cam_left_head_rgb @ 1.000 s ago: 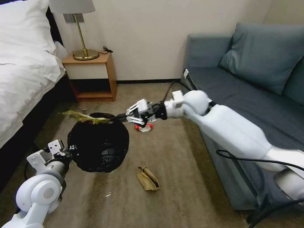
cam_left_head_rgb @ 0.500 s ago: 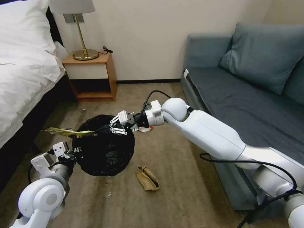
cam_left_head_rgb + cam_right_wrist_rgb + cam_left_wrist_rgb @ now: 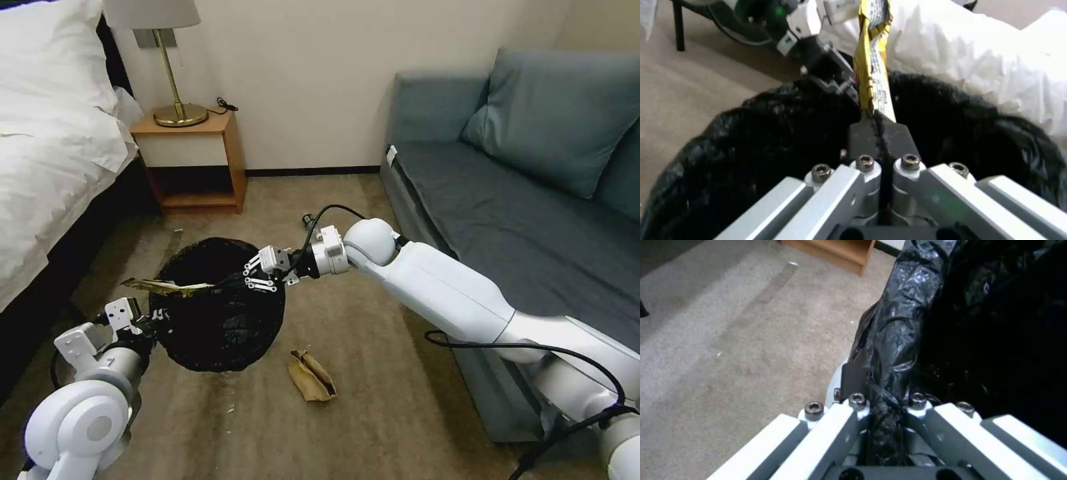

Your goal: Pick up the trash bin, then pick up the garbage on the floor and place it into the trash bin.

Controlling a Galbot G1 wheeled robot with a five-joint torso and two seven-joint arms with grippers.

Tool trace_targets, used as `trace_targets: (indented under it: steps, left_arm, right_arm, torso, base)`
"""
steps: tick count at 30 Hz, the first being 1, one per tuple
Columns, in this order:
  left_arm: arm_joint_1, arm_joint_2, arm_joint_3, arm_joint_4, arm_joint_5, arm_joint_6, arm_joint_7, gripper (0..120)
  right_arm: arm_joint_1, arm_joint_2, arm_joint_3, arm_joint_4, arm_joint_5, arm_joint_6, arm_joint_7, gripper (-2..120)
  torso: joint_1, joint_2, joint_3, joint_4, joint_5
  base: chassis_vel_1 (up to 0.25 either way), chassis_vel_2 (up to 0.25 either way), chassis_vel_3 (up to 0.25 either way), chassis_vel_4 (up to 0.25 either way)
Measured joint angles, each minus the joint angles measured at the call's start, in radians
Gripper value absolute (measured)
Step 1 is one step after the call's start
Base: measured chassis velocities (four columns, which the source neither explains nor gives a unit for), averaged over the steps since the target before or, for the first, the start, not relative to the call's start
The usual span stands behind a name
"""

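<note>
Carpet [image 3: 373, 347] partly behind trash bin [image 3: 220, 313]

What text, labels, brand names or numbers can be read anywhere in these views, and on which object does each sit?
No text can be read.
Snack wrapper, pinched in the right gripper over the trash bin: dark print on its yellow-and-white face, too blurred to read.
Sofa: small white tag on its front corner, too small to read.
Crumpled paper bag on the carpet: no print visible.
Left gripper, clamping the bin's rim: no markings.
</note>
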Motion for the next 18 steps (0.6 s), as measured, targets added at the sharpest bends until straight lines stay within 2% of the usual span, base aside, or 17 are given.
trace_targets:
  steps: [3,5,8,9,11,13,14,15,17,18]
  left_arm:
    - [0.002,0.001,-0.001,-0.003,-0.002,0.001,-0.001,1]
    - [0.0,0.002,-0.001,-0.003,-0.005,0.001,-0.003,1]
    - [-0.002,0.003,0.002,-0.003,-0.006,0.002,-0.005,1]
    - [-0.005,0.002,0.007,-0.003,-0.007,0.003,-0.008,1]
    - [-0.006,0.002,0.009,-0.003,-0.007,0.004,-0.009,1]
    - [-0.009,0.002,0.014,-0.001,-0.011,0.005,-0.014,1]
    - [-0.009,0.002,0.014,-0.001,-0.011,0.005,-0.014,1]
    - [-0.009,0.003,0.015,0.002,-0.013,0.005,-0.016,1]
    - [-0.01,0.003,0.015,0.003,-0.013,0.006,-0.016,1]
    - [-0.01,0.005,0.013,0.01,-0.014,0.007,-0.018,1]
  right_arm:
    - [0.0,-0.006,0.0,-0.002,-0.004,0.005,0.01,0]
    - [-0.004,-0.018,0.0,0.002,-0.005,0.005,0.03,10]
    - [-0.006,-0.022,0.001,0.006,-0.009,0.003,0.034,15]
    - [-0.006,-0.027,0.001,0.008,-0.011,0.002,0.039,23]
    - [-0.006,-0.029,0.001,0.009,-0.012,0.002,0.045,25]
    - [-0.006,-0.036,0.0,0.011,-0.011,0.005,0.054,36]
    - [-0.006,-0.036,0.0,0.011,-0.011,0.005,0.054,36]
    - [-0.006,-0.041,0.0,0.014,-0.008,0.007,0.056,45]
    - [-0.006,-0.043,0.001,0.016,-0.007,0.007,0.056,47]
    - [-0.007,-0.049,0.008,0.023,-0.002,0.008,0.056,54]
  torso:
    - [0.0,0.0,0.0,0.0,0.0]
    - [0.0,0.0,0.0,-0.0002,0.0]
    - [0.0,0.0,0.0,-0.0002,0.0]
    - [0.0,0.0,0.0,-0.0002,0.0]
    - [0.0,0.0,0.0,-0.0002,0.0]
    - [0.0,0.0,0.0,-0.0002,0.0]
    - [0.0,0.0,0.0,-0.0002,0.0]
    - [0.0,0.0,0.0,-0.0002,0.0]
    - [0.0,0.0,0.0,-0.0002,0.0]
    - [0.0,0.0,0.0,0.0,0.0]
  base:
    - [0.0,0.0,0.0,0.0]
    - [0.0,0.0,0.0,0.0]
    - [0.0,0.0,0.0,0.0]
    - [0.0,0.0,0.0,0.0]
    - [0.0,0.0,0.0,0.0]
    - [0.0,0.0,0.0,0.0]
    - [0.0,0.0,0.0,0.0]
    - [0.0,0.0,0.0,0.0]
    - [0.0,0.0,0.0,0.0]
    - [0.0,0.0,0.0,0.0]
